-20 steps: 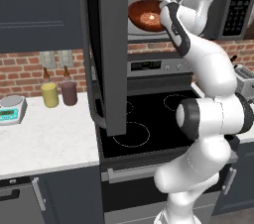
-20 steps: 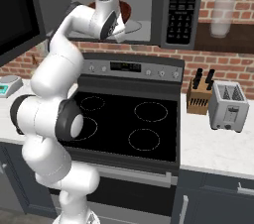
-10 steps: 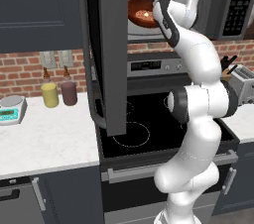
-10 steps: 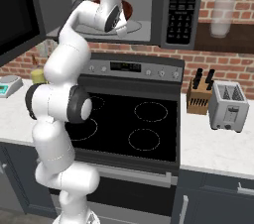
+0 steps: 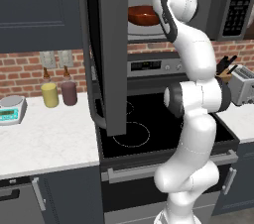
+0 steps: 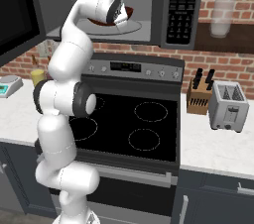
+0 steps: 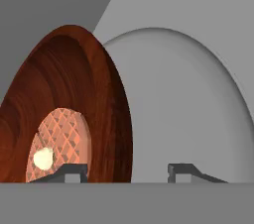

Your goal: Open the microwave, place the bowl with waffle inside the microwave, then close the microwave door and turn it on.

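Inside microwave [image 6: 149,0]: bowl [image 7: 74,104] with waffle [image 7: 59,143] over turntable [image 7: 193,99]; gripper [image 7: 128,171] fingers straddle bowl's rim, open, not gripping it.

- Red brick wall [image 6: 225,64] runs below and beside the claw — behind the black stovetop [image 6: 134,126].
- White counters [image 5: 44,139] flank it, well below.
- Toaster [image 6: 228,105] and knife block [image 6: 198,96] stand lower right.
- Dark cabinets [image 5: 37,10] hang left.
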